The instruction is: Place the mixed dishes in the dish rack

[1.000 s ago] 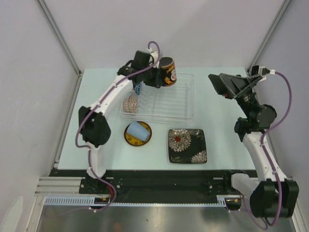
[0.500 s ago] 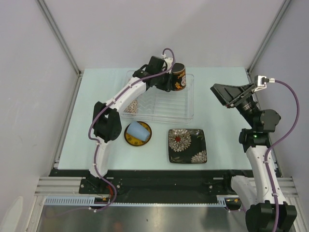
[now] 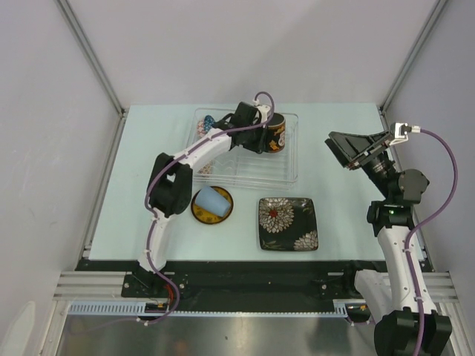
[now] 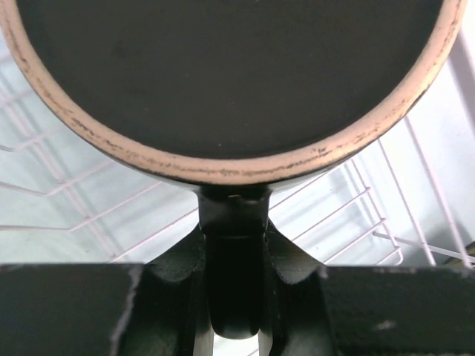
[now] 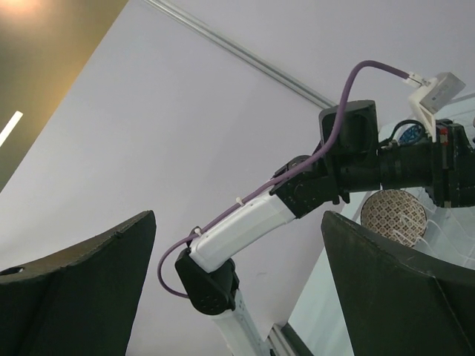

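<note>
1. Pale green tabletop (image 3: 334,215) between plain light walls carries the clear dish rack (image 3: 286,176) at its far middle.
2. Since a second ago the left arm has swung to the right, taking the mug (image 3: 274,135) from the rack's far edge near the middle to its far right part. The right arm has drawn back and sunk nearer the right wall.
3. Left gripper (image 4: 234,315): its jaws are narrowed onto the mug's handle, one finger (image 4: 167,297) on each side of it.
4. Right gripper (image 3: 356,148): jaws spread wide with nothing between them, held in the air clear of every dish.
5. The mug is dark with a worn tan rim and a floral band on its side (its inside looks dark in the wrist view). It sits over the wire dividers (image 4: 349,215); whether it touches them I cannot tell.
6. Blue patterned bowl (image 3: 208,122) and beige patterned bowl (image 5: 393,215) stand at the rack's left end.
7. Near the rack's front, a pale blue cup (image 3: 211,199) lies on its side on the small yellow plate (image 3: 199,215), with the black floral square plate (image 3: 288,222) just to its right.
</note>
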Tool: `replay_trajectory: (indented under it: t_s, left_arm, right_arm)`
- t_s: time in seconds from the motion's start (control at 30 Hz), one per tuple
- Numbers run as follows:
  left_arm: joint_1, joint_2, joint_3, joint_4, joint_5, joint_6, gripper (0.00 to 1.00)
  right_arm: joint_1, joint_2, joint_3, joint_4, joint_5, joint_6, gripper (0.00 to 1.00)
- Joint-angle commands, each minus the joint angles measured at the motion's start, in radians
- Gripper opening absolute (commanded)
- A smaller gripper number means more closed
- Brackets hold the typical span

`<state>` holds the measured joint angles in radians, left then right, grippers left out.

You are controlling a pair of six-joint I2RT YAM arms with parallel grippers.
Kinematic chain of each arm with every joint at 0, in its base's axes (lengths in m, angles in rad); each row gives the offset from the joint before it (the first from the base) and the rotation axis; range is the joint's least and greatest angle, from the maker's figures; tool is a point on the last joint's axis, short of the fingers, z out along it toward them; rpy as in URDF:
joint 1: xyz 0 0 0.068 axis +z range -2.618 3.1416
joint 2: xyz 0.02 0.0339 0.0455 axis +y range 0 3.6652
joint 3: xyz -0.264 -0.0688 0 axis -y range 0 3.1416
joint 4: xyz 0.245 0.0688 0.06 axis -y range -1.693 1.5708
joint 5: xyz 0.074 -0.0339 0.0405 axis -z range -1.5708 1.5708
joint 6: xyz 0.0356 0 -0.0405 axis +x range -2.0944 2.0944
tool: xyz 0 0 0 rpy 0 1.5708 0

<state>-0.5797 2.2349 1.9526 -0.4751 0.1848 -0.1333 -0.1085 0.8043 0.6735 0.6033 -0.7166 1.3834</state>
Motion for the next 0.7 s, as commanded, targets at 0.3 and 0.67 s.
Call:
replay_trajectory:
  t_s: [0.3, 0.67]
  left_arm:
    - [-0.032, 0.012, 0.006, 0.234, -0.030, 0.061, 0.00]
    - [-0.054, 0.014, -0.087, 0.311, -0.071, 0.123, 0.00]
  right_arm:
    - [-0.007, 0.024, 0.001, 0.024, -0.024, -0.006, 1.00]
    - [0.000, 0.036, 0.003, 0.038, -0.026, -0.001, 1.00]
